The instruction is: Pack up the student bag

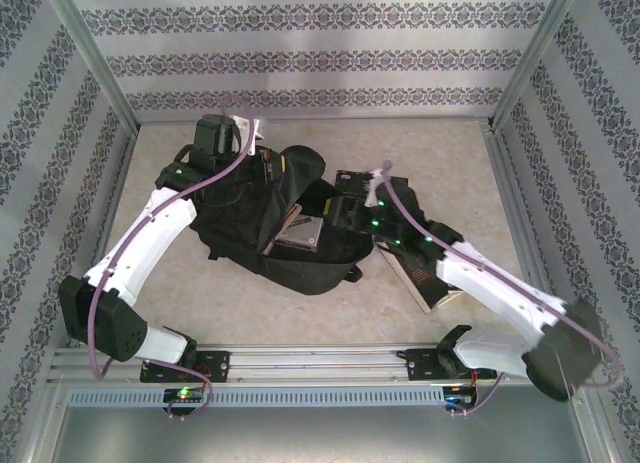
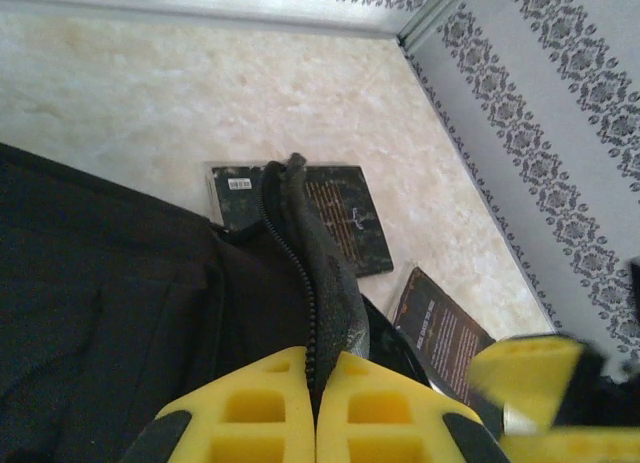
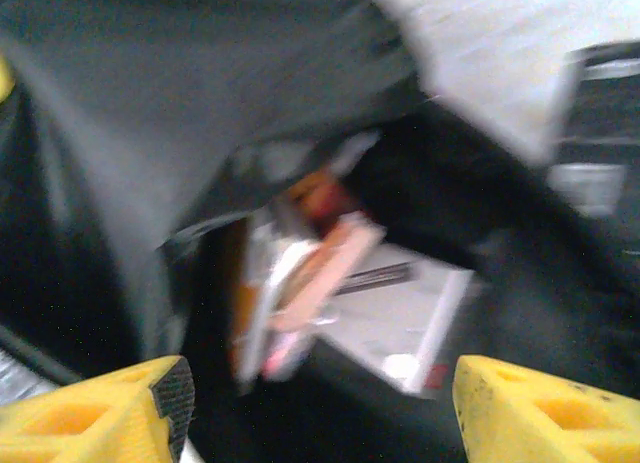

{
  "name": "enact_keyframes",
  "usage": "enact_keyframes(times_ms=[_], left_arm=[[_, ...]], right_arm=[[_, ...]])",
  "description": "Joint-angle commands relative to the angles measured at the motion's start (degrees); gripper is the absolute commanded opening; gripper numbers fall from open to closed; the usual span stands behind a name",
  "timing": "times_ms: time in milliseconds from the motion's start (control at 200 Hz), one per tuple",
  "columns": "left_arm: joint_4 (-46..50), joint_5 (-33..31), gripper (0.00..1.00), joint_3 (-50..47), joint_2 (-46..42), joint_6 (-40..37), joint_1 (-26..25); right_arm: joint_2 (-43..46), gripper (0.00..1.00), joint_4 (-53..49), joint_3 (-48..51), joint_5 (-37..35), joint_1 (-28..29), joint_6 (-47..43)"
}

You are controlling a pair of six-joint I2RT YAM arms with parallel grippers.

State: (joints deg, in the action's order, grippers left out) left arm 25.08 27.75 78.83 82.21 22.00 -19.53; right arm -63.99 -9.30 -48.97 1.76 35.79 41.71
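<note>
My left claw pinches the bag by its zip edge; my right claw is spread at its mouth. Ahead of my left claw, the print on a book is too small to read. It lies on a beige table with patterned walls.

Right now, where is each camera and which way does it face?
Top external: above, behind the bases, facing down; both arms, table, student bag.
Left wrist: along the left gripper, shut on the bag's zip edge, toward a dark book.
Right wrist: past the open right gripper into the bag, books inside.
All share the bag.
</note>
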Motion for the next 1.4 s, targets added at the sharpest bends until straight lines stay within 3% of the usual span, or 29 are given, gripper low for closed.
enact_keyframes(times_ms=[0,160,370,485,605,725,924,974,1059,1119,1304,1394], left_arm=[[-6.24,0.92,0.00,-4.47,2.03,3.83,-0.79],[-15.90,-2.38,0.00,-14.26,3.16,13.70,-0.97],[-22.62,-9.13,0.00,-24.64,6.50,22.73,-3.06],[-22.11,-11.51,0.02,-25.03,7.91,21.50,-3.06],[-17.57,-20.17,0.09,-22.51,8.42,18.22,-2.24],[-17.37,-24.36,0.13,-22.18,9.77,18.26,1.98],[-17.01,-22.00,0.19,-20.06,9.63,16.55,9.10],[-16.22,-21.17,0.25,-18.82,8.66,15.21,9.15],[-15.19,-17.31,0.49,-17.43,6.77,14.93,8.81],[-13.81,-16.00,0.59,-16.57,4.98,13.96,7.77],[-6.88,-14.52,0.66,-14.55,-1.66,8.74,1.88],[-3.52,-12.84,0.66,-14.29,-3.86,8.95,-0.18]], right_arm=[[5.10,0.70,-10.18,5.02,-15.80,-5.44,-1.33],[5.34,0.74,-14.33,9.80,-19.60,-17.88,4.42],[-6.49,0.83,-21.20,7.54,-24.44,-29.09,12.67],[-12.38,0.90,-20.19,6.45,-23.27,-32.08,12.02],[-16.63,0.94,-16.65,6.81,-16.95,-34.00,10.02],[-18.47,0.94,-14.80,7.44,-11.86,-33.78,9.45],[-19.25,0.92,-12.46,9.45,-2.69,-30.86,10.03],[-18.82,0.92,-12.22,10.13,-0.83,-29.74,10.94],[-17.19,0.92,-12.76,11.35,1.41,-27.27,13.00],[-15.31,0.92,-13.15,12.32,2.19,-24.87,15.01],[-8.33,0.90,-14.77,16.34,3.07,-14.43,24.89],[-5.27,0.90,-16.36,16.83,2.48,-9.82,24.72]])
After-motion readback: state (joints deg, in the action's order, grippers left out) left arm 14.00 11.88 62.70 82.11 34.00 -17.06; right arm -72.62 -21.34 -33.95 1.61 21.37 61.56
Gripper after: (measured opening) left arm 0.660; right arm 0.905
